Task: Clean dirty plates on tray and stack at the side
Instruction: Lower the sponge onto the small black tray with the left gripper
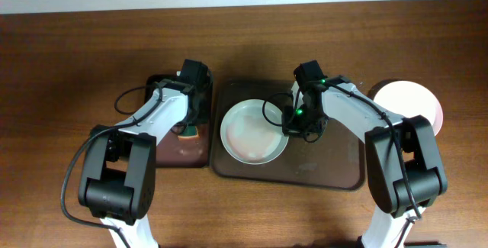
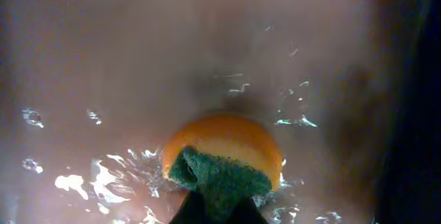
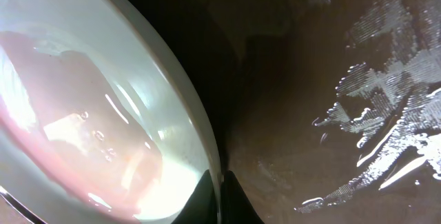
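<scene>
White plate rim clamped in right jaws over tray; left jaws clamp sponge.

Plate, round, white, shallow, raised rim: sits on the left half of the tray, spreading leftward from the right claw, whose fingers pinch its right rim; the centre is glossy with a pinkish tint. Second plate, same kind, pale pink-white face: lies on the table off the tray, well to the right of the right claw. Tray, large, brown, rectangular, rounded corners, low rim: lies flat beneath the right claw, with shiny wet streaks on its surface.
</scene>
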Tool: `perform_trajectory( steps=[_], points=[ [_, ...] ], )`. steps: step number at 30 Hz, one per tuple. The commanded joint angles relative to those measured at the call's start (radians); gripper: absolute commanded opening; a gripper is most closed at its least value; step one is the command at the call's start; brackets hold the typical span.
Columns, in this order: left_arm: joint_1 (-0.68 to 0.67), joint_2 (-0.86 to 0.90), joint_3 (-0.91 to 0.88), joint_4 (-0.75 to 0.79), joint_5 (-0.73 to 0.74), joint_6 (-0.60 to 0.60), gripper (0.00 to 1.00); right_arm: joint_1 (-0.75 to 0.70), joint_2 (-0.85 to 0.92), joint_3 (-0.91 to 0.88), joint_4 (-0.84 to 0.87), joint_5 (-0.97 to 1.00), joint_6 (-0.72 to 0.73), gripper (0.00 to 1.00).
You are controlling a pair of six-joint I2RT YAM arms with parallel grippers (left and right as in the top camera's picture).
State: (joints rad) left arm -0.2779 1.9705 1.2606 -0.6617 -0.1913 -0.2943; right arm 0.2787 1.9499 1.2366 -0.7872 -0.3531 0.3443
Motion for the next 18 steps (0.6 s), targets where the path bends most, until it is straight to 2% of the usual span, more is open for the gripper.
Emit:
perform_trajectory(
  steps=[1,2,3,6,7,8,9,10,15,16,17,18],
  points=[
    [0.008,0.010,0.057,-0.046,0.012,0.005,0.41,0.002,0.002,0.012,-0.006,0.017,0.009,0.04],
    [0.008,0.010,0.057,-0.084,0.012,0.005,0.65,0.002,0.002,0.012,-0.006,0.017,0.009,0.04],
    [0.008,0.010,0.056,-0.116,0.013,0.004,0.69,0.002,0.002,0.012,-0.006,0.017,0.009,0.04],
    [0.008,0.010,0.051,-0.181,0.019,0.004,0.69,0.002,0.002,0.012,-0.006,0.017,0.009,0.04],
    [0.008,0.010,0.050,-0.180,0.019,0.004,0.64,0.002,0.002,0.012,-0.006,0.017,0.009,0.04],
    [0.008,0.010,0.050,-0.174,0.039,0.004,0.44,0.002,0.002,0.012,-0.006,0.017,0.009,0.04],
    [0.008,0.011,0.050,-0.169,0.066,0.004,0.12,0.002,0.002,0.012,-0.006,0.017,0.009,0.04],
    [0.008,0.011,0.050,-0.166,0.068,0.004,0.00,0.002,0.002,0.012,-0.006,0.017,0.009,0.04],
    [0.009,0.010,0.060,-0.193,0.067,0.005,0.00,0.002,0.002,0.012,-0.010,0.017,0.009,0.04],
    [0.009,0.010,0.060,-0.193,0.068,0.004,0.21,0.002,0.002,0.012,-0.010,0.017,0.009,0.04],
    [0.008,0.010,0.060,-0.198,0.068,0.005,0.56,0.002,0.002,0.012,-0.010,0.017,0.009,0.04],
    [0.008,0.010,0.060,-0.201,0.068,0.005,0.65,0.002,0.002,0.012,-0.010,0.017,0.009,0.04]
  ],
)
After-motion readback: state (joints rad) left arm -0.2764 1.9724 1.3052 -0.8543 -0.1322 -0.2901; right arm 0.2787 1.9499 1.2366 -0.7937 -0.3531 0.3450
